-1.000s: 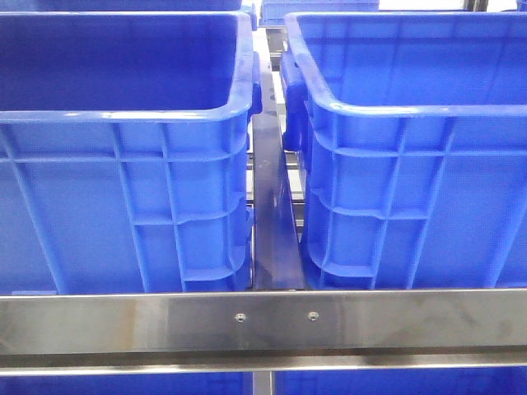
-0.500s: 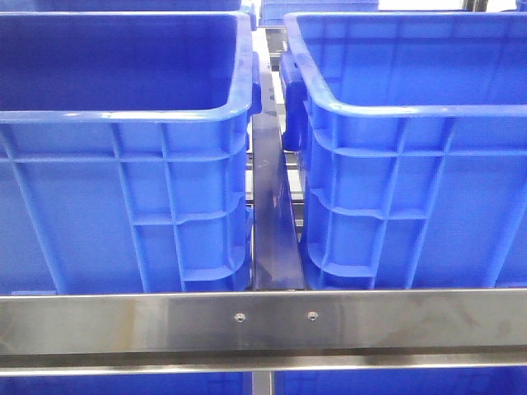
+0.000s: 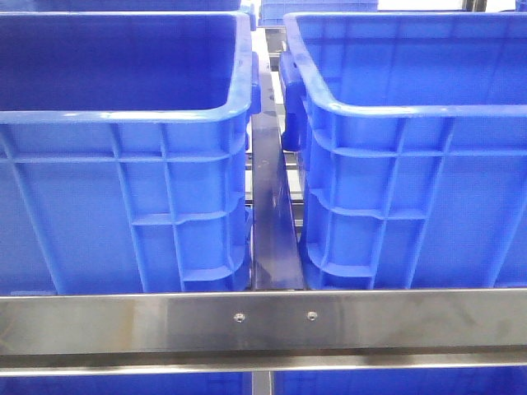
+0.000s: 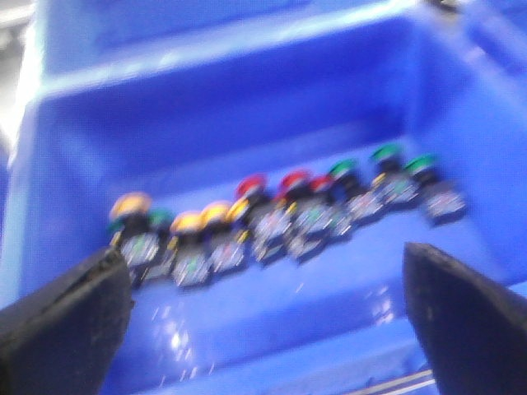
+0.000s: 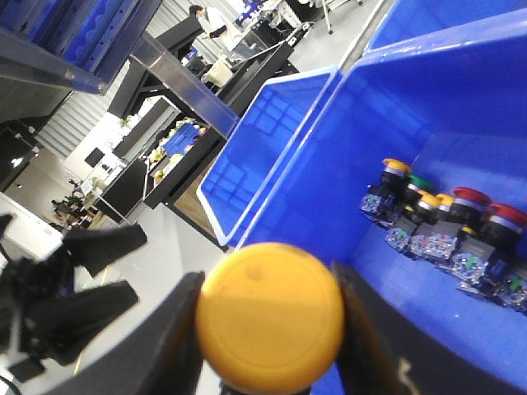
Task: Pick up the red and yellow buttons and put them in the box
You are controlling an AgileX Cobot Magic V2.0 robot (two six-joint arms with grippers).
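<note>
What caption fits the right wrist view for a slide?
Right gripper holds a yellow button beside a blue crate of buttons.

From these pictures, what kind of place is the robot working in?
Probably a factory or workshop floor. Large blue crates sit behind a steel rail, one crate holds a row of push buttons, and the right wrist view shows workbenches and a person in an open hall.

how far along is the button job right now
Nothing visibly placed in a box yet. In hand: the right gripper is shut on a yellow button. The left gripper is open above the button row in the blue crate. Left: pick a red button, place both.
</note>
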